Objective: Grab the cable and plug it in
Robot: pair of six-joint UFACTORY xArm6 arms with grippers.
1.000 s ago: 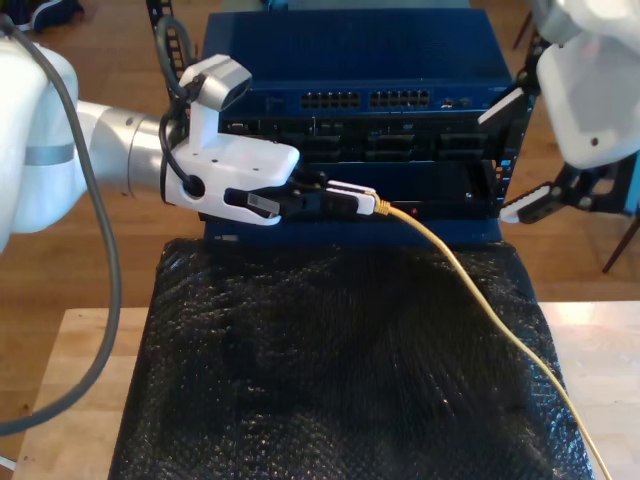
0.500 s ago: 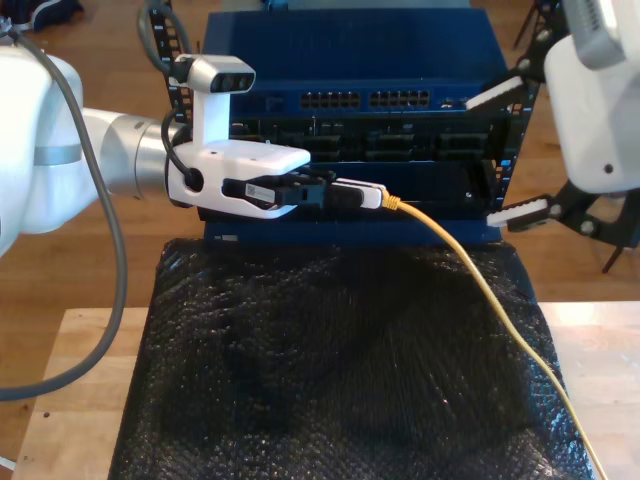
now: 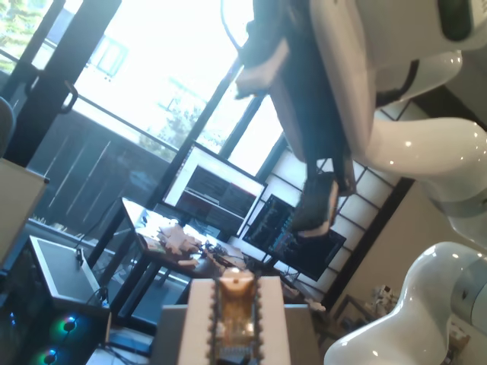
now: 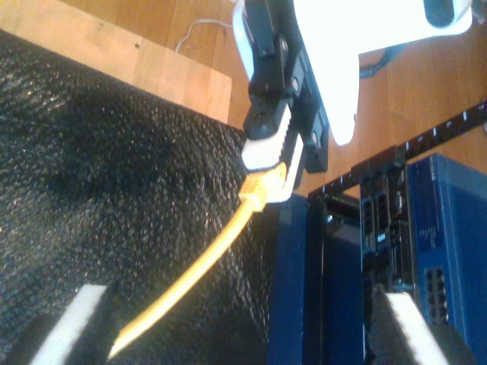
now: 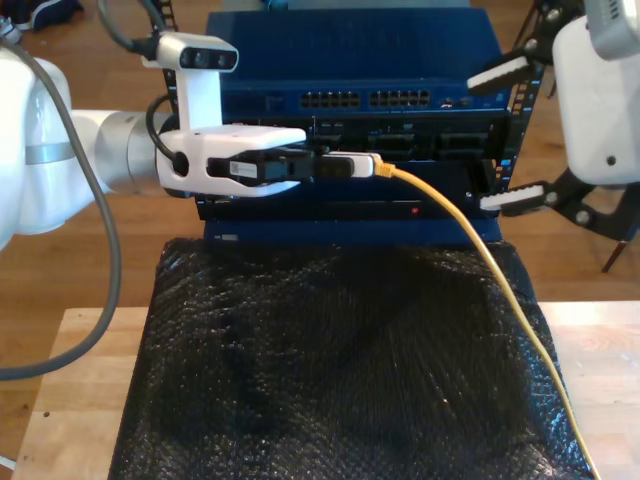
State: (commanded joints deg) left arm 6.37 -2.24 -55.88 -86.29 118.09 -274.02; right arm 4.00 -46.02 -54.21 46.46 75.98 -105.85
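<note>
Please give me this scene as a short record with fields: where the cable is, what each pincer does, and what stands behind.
cable: yellow cable, plug end held level in front of the blue rack unit, the rest trailing over the black mat
first pincer: my first pincer, shut on the cable plug
second pincer: my second pincer, open, holding nothing, at the exterior view's right
plugged in: not yet

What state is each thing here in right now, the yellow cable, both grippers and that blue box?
cable: plug end held in the air before the blue box, not plugged in; the rest trails over the black mat.
my first gripper: shut on the cable's plug.
my second gripper: open, holding nothing.
blue box: front ports with no cables in them.
</note>
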